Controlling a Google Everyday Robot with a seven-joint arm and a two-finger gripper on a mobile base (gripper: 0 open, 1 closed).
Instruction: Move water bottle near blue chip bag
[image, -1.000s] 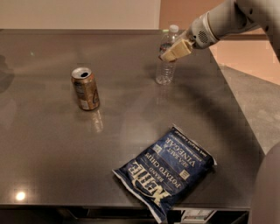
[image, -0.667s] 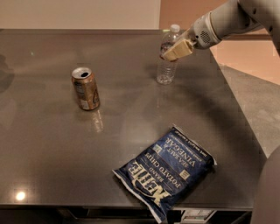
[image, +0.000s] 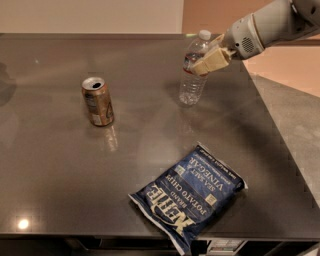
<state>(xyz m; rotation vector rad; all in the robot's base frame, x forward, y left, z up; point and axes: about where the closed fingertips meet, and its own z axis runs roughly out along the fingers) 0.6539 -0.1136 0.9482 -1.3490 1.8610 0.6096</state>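
Observation:
The water bottle (image: 192, 80), clear with a white cap and a dark label band, stands upright on the dark table (image: 150, 150) at the back right. My gripper (image: 209, 61) reaches in from the upper right and sits against the bottle's upper part at the label, covering its right side. The blue chip bag (image: 190, 195), navy with white lettering, lies flat near the table's front edge, well in front of the bottle and apart from it.
A brown-orange soda can (image: 98, 101) stands open to the left of the bottle. The table's right edge (image: 272, 130) runs diagonally just right of the bottle and bag, with grey floor beyond it.

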